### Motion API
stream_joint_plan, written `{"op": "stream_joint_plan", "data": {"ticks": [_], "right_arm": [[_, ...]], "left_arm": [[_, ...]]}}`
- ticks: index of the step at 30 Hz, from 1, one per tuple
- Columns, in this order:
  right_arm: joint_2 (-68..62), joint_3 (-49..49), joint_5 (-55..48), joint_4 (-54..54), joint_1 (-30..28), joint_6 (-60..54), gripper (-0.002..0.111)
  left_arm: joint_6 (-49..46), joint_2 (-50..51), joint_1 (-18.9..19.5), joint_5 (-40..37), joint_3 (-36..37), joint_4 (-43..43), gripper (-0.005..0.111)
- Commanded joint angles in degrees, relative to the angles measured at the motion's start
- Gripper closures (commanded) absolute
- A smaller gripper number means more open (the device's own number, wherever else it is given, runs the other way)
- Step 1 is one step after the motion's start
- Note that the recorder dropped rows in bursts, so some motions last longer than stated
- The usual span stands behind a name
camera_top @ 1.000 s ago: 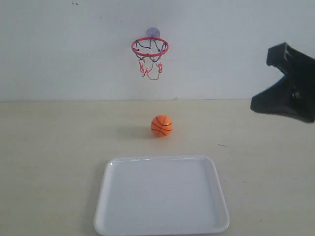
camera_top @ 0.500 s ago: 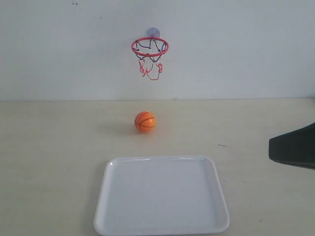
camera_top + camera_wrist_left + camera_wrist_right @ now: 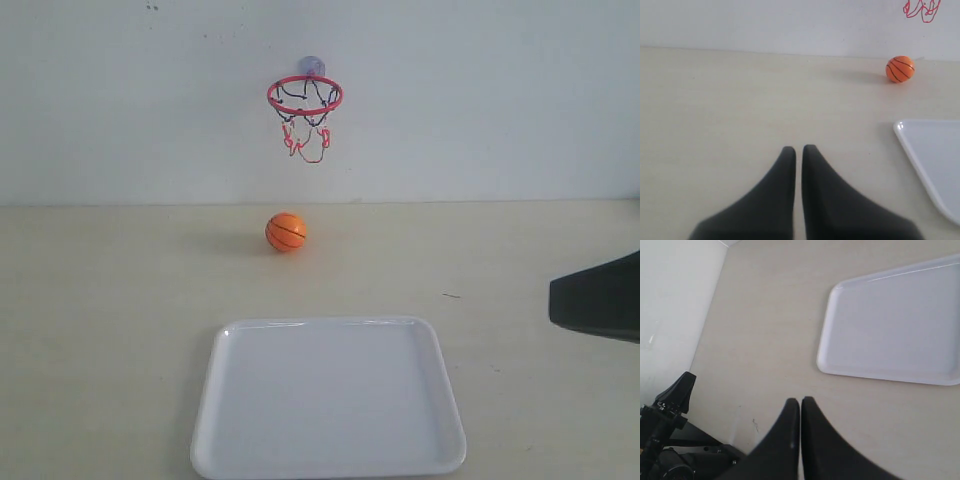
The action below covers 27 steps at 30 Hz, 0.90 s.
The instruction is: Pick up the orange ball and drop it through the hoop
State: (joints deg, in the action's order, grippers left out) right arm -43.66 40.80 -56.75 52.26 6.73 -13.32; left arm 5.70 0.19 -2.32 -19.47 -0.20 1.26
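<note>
We are watching the orange ball (image 3: 285, 232) rolling left and farther away, now loose on the table near the wall, almost under the hoop (image 3: 304, 97). Our right gripper (image 3: 800, 401) is sitting back at the right edge, closed and empty; our left gripper (image 3: 798, 149) is closed on nothing too. We are judging the pick undone. The white tray (image 3: 212, 400), nearer, is blocking nothing.

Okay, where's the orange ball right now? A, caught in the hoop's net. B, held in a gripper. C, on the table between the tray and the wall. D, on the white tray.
C: the orange ball sits on the bare table, beyond the far edge of the white tray and below the hoop, which is on the wall.
</note>
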Motion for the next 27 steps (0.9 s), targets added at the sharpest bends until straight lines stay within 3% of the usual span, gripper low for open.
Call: {"op": "stream_joint_plan", "data": {"ticks": [1,13,18,24,27], "right_arm": [[-0.32,-0.16,0.60,-0.39,-0.34,-0.33,0.108],[-0.31,-0.16,2.08,-0.39,-0.34,-0.33,0.108],[-0.31,-0.16,8.66,-0.67,0.79,-0.33,0.108],[0.90,-0.16,21.34,-3.67,12.47,-3.56,0.108],[3.95,-0.16,22.96,-5.49,16.56,-8.82,0.108]], "left_arm": [[-0.15,-0.19,-0.36,0.26,0.20,0.06,0.103],[-0.15,-0.19,-0.36,0.26,0.20,0.06,0.103],[-0.15,-0.19,-0.36,0.26,0.20,0.06,0.103],[-0.15,-0.19,-0.36,0.26,0.20,0.06,0.103],[-0.15,-0.19,-0.36,0.26,0.20,0.06,0.103]]}}
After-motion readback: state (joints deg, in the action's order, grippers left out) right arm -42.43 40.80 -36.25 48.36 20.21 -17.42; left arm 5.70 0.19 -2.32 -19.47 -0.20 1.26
